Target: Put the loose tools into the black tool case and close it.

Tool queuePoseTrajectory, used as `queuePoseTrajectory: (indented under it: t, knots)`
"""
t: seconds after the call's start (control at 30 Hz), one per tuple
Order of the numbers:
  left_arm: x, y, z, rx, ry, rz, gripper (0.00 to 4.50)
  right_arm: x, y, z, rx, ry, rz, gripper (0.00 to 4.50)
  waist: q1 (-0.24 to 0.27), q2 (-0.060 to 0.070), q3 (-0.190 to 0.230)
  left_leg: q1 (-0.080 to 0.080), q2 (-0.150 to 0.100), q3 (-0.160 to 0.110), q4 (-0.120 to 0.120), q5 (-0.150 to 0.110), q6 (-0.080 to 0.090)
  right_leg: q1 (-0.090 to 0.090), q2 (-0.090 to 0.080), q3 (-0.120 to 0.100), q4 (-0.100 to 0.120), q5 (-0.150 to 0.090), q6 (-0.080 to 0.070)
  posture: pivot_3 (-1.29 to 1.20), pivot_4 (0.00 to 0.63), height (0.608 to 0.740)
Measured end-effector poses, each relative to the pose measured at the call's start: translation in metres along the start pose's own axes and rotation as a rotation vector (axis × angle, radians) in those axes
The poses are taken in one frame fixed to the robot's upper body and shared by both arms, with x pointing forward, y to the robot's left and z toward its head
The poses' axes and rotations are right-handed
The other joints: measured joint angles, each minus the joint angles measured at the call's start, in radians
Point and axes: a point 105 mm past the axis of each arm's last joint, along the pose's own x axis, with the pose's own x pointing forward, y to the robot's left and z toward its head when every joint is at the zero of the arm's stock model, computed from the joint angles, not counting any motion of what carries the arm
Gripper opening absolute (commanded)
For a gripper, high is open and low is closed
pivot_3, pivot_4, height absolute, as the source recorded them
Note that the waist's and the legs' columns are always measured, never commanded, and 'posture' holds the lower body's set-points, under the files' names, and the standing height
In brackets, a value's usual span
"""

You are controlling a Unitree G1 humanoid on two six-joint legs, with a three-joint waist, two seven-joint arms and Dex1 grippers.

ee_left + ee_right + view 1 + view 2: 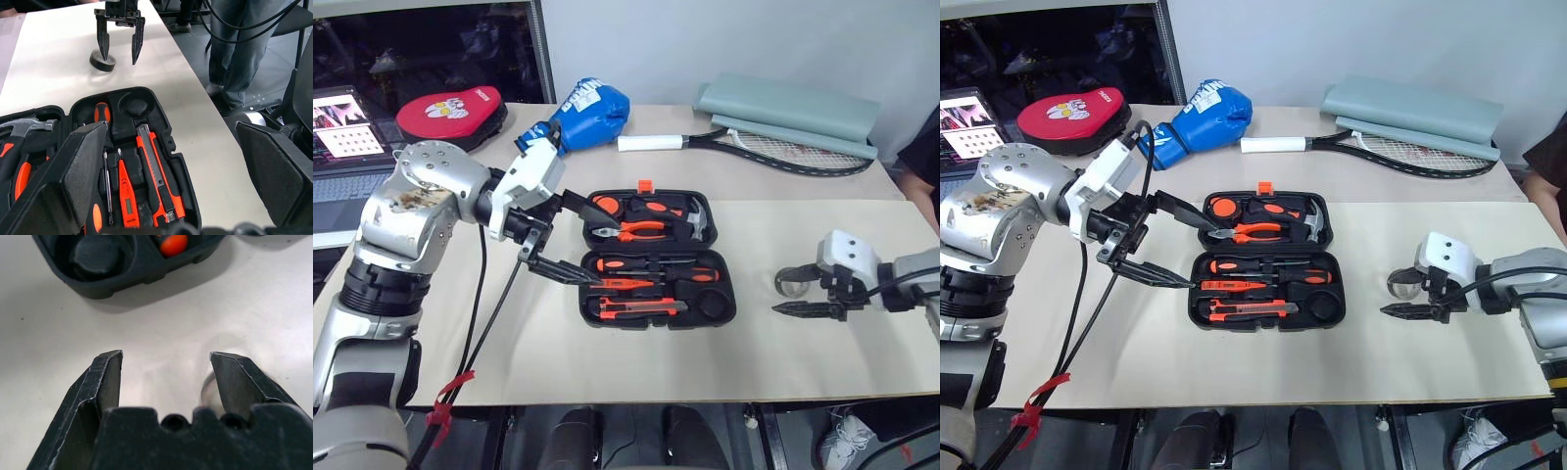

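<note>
Counting now: one black tool case (658, 315) lying open, holding two orange-and-black screwdrivers (656, 265), one red tester screwdriver (626, 284), one utility knife (641, 307), one pair of pliers (636, 231), one hammer (698, 219). One tape roll (790, 282) sitting at three o'clock. One boxing glove (587, 113), one punch pad (450, 114), one racket (754, 145).

The tabletop (538, 343) is covered in beige; on it are laid the open black tool case (656, 257), a tape roll (790, 282), a racket (773, 145), a blue boxing glove (587, 111) and grey folded mats (788, 110).

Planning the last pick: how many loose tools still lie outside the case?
1: the tape roll on the table, right of the open black tool case, beside the open right gripper. Others may be hidden.
</note>
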Motion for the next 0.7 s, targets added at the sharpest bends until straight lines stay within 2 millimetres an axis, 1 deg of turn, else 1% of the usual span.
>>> queuePoseTrajectory:
  t: [0.17, 0.27, 0.37, 0.43, 0.6, 0.7]
  knots:
    - [0.0, 0.0, 0.0, 0.004, 0.003, 0.001, 4.5, 0.0, -0.001, -0.001, 0.002, 0.005, -0.018, 3.36, 0.0, 0.0, 0.0, 0.0, 0.0, 0.0, 0.0, 0.0, 0.0, 0.0, 0.0, 0.0, 0.0, 0.0, 0.0, 0.0, 0.15, 0.737]
    - [0.001, 0.0, -0.001, 0.009, 0.006, 0.0, 4.5, -0.005, -0.004, -0.005, 0.0, 0.036, -0.041, 3.36, 0.0, 0.0, 0.0, 0.0, 0.0, 0.0, 0.0, 0.0, 0.0, 0.0, 0.0, 0.0, 0.0, 0.0, 0.0, 0.0, 0.15, 0.737]
    - [0.001, 0.0, 0.0, 0.01, 0.006, -0.005, 4.5, -0.021, -0.002, -0.019, 0.038, 0.098, -0.06, 3.36, 0.006, 0.0, 0.0, 0.0, 0.0, 0.0, 0.0, 0.0, 0.0, 0.0, 0.0, 0.0, 0.0, 0.0, 0.0, 0.0, 0.15, 0.737]
    - [0.0, 0.0, 0.0, 0.01, 0.007, -0.005, 4.5, -0.029, -0.003, -0.025, 0.054, 0.12, -0.077, 3.36, 0.005, 0.0, 0.0, 0.0, 0.0, 0.0, 0.0, 0.0, 0.0, 0.0, 0.0, 0.0, -0.001, 0.0, 0.0, 0.0, 0.15, 0.737]
    - [0.001, -0.001, 0.0, 0.009, 0.008, -0.007, 4.5, -0.037, 0.0, -0.038, 0.109, 0.138, -0.094, 3.36, 0.0, 0.0, 0.0, 0.001, 0.0, 0.0, 0.0, 0.0, 0.0, 0.001, 0.0, 0.0, 0.0, 0.0, 0.0, 0.0, 0.15, 0.737]
    - [0.001, -0.001, 0.0, 0.003, 0.009, -0.007, 4.5, -0.043, -0.002, -0.045, 0.152, 0.146, -0.115, 3.36, -0.002, 0.0, 0.0, 0.001, 0.0, 0.001, 0.0, 0.0, 0.0, 0.001, 0.0, 0.001, 0.001, 0.0, 0.0, 0.0, 0.15, 0.737]
